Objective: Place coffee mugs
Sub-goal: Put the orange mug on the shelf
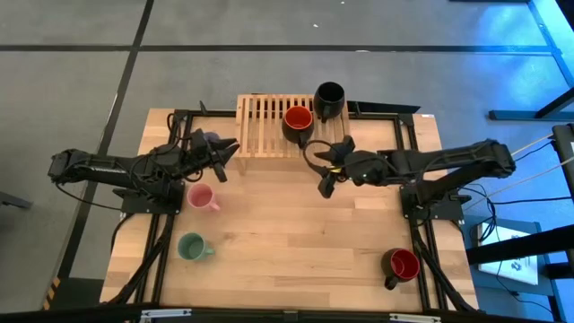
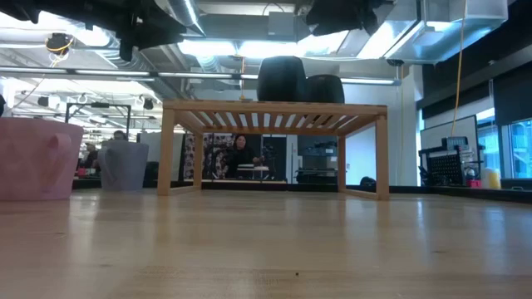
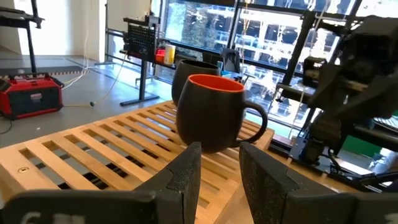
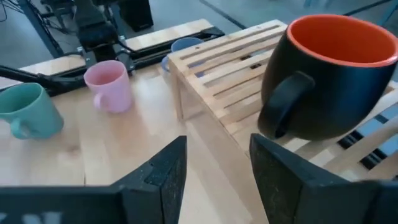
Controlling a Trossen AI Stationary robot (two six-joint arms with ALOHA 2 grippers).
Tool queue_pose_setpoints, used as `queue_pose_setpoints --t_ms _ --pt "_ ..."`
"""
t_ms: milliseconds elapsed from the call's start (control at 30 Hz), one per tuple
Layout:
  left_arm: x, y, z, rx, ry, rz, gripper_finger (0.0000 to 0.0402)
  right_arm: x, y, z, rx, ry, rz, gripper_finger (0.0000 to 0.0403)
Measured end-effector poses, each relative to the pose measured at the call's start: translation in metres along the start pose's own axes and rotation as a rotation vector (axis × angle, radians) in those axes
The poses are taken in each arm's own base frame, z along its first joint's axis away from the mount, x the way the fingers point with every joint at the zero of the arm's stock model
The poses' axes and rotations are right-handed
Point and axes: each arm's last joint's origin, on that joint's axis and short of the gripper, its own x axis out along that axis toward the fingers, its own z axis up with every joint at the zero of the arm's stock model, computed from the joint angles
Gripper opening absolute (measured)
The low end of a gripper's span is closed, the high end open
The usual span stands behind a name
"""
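Note:
A slatted wooden rack stands at the table's far edge. On it stand a red-inside dark mug and a black mug, both upright on their bases. A pink mug and a green mug stand on the table's left half. A second red-inside mug stands near the right corner. A lavender mug stands left of the rack, behind my left gripper. My left gripper is open and empty by the rack's left end. My right gripper is open and empty, just near of the red-inside mug on the rack.
The dark frame rails run along the table's far edge and down both sides. Bare wood lies in the table's middle and near part. In the low view the rack stands on legs with open space beneath it.

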Motion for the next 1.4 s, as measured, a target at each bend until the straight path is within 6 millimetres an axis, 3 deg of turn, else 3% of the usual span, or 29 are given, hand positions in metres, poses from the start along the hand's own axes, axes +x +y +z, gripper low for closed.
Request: queue_pose_setpoints --t_ms 300,433,600,833,967,1100,1300,1400 --pt "-0.008 -0.002 0.007 -0.015 -0.01 -0.186 0.0105 0.017 0.011 0.015 0.036 -0.014 -0.134 0.0161" --pt "-0.014 0.0 0.012 -0.028 -0.036 -0.208 0.0105 0.03 0.019 0.025 0.055 0.005 -0.249 0.0161" --pt "-0.014 0.0 0.011 -0.022 -0.024 -0.204 0.0105 0.031 0.019 0.033 0.163 -0.02 -0.408 0.0161" --pt "-0.013 0.001 0.004 0.006 0.033 -0.195 0.0105 0.043 0.021 0.026 0.256 -0.08 -0.509 0.0161" --pt "-0.013 0.001 0.002 0.016 0.053 -0.191 0.0105 0.058 0.024 0.016 0.212 -0.072 -0.564 0.0161" --pt "-0.013 0.001 0.002 0.016 0.052 -0.187 0.0105 0.069 0.041 0.002 0.152 -0.072 -0.569 0.0161" --pt "-0.013 0.001 0.002 0.016 0.051 -0.179 0.0105 0.058 0.063 -0.006 0.107 -0.106 -0.543 0.0161" --pt "-0.013 0.002 0.002 0.017 0.052 -0.178 0.0105 0.055 0.07 -0.015 0.055 -0.038 -0.481 0.0161"
